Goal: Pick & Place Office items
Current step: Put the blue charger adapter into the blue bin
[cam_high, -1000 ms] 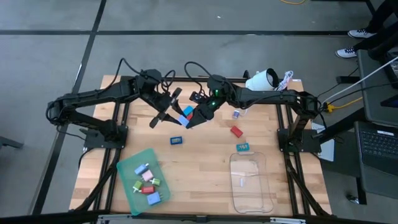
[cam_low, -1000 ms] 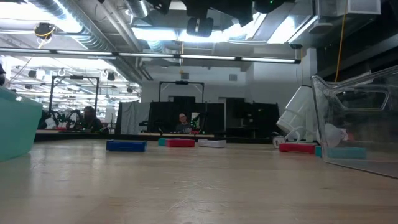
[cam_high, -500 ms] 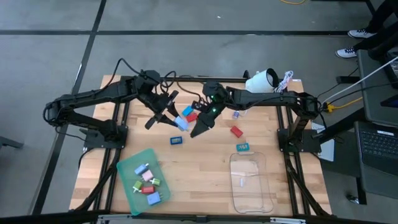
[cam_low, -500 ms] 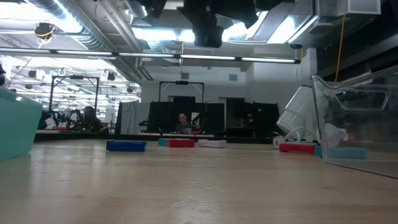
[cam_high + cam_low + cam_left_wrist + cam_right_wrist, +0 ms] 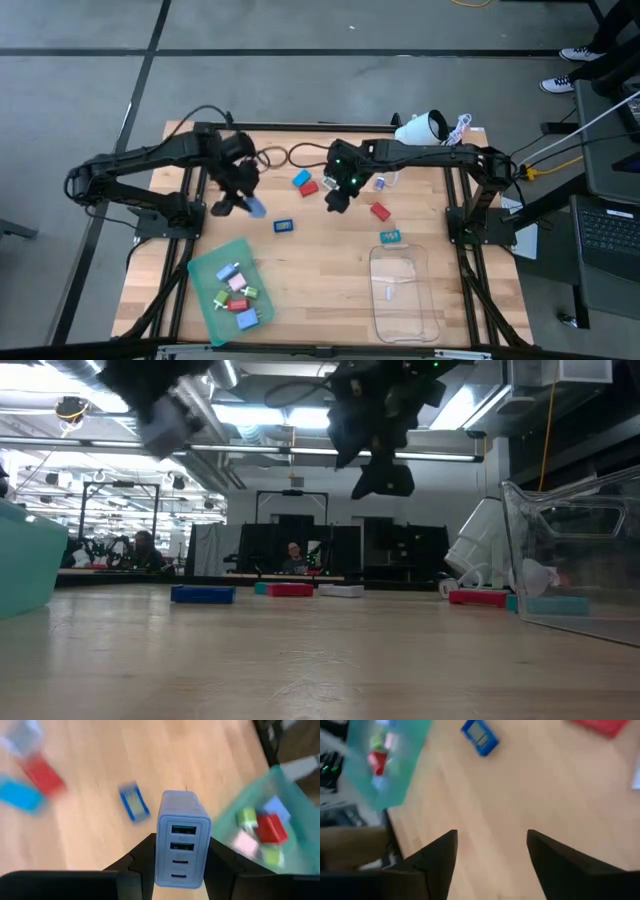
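Note:
My left gripper [image 5: 182, 854] is shut on a light blue charger block [image 5: 182, 840] with USB ports. It hangs above the table just beyond the green tray [image 5: 205, 272] and shows in the high view [image 5: 236, 202] and the low view [image 5: 165, 415]. My right gripper [image 5: 490, 855] is open and empty, in the air over the table's middle [image 5: 338, 200]. Flat on the wood lie a blue piece [image 5: 284, 226], a light blue piece [image 5: 301, 178], two red pieces [image 5: 309, 187] [image 5: 380, 211], a teal piece [image 5: 390, 236] and a pale piece [image 5: 380, 183]. My left gripper pinches the charger block between its two fingers [image 5: 142, 865], one on each narrow side [image 5: 162, 857]. The port face looks back at the wrist camera. The fingers come from above, slanting down. The block is lifted clear of the table and sits tilted [image 5: 170, 422].
The green tray holds several small pieces [image 5: 238, 295]. The clear tray [image 5: 425, 300] at the near right holds one white piece [image 5: 390, 294]. A white rounded device with a cord [image 5: 425, 127] sits at the far right corner. Cables [image 5: 290, 155] trail along the far side.
My left gripper has carried the charger block toward the table's left and near edge, away from the cluster of pieces and toward the green tray, and has turned to point more downward. My right gripper has drawn away toward the right and come lower in the low view.

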You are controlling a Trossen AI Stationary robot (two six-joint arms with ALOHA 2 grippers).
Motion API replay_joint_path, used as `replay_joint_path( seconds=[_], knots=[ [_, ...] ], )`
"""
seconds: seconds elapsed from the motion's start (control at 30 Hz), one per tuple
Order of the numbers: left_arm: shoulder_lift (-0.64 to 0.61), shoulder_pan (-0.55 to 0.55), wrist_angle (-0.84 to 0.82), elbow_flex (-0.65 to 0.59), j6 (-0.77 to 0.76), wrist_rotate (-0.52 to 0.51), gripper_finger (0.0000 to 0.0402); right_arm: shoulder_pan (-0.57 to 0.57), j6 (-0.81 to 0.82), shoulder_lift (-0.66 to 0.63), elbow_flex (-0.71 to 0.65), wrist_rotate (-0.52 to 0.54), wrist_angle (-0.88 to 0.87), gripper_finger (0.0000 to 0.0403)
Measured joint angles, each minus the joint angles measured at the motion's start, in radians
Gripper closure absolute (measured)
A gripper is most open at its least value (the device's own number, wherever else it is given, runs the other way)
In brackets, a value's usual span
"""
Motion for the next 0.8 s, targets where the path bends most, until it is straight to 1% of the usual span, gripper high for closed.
replay_joint_path(
  seconds=[0.17, 0.23, 0.37, 0.47, 0.6, 0.8],
  knots=[
    [-0.042, -0.067, 0.012, -0.146, -0.177, 0.008, 0.0284, -0.02, -0.008, 0.0, 0.0, 0.063, -0.002, 0.0183],
    [-0.057, -0.108, 0.031, -0.208, -0.267, -0.001, 0.0284, -0.027, -0.015, 0.0, 0.0, 0.067, -0.004, 0.0185],
    [-0.111, -0.195, 0.081, -0.306, -0.483, -0.031, 0.0284, -0.032, -0.083, 0.0, 0.0, 0.067, -0.007, 0.0185],
    [-0.152, -0.264, 0.097, -0.323, -0.63, -0.056, 0.0284, -0.036, -0.132, 0.0, 0.0, 0.066, -0.01, 0.0186],
    [-0.192, -0.346, 0.097, -0.32, -0.795, -0.121, 0.0284, -0.051, -0.196, 0.0, 0.0, 0.067, -0.01, 0.0186],
    [-0.179, -0.486, 0.054, -0.319, -0.969, -0.139, 0.0284, -0.085, -0.244, 0.0, 0.0, 0.067, -0.01, 0.0186]
  ],
)
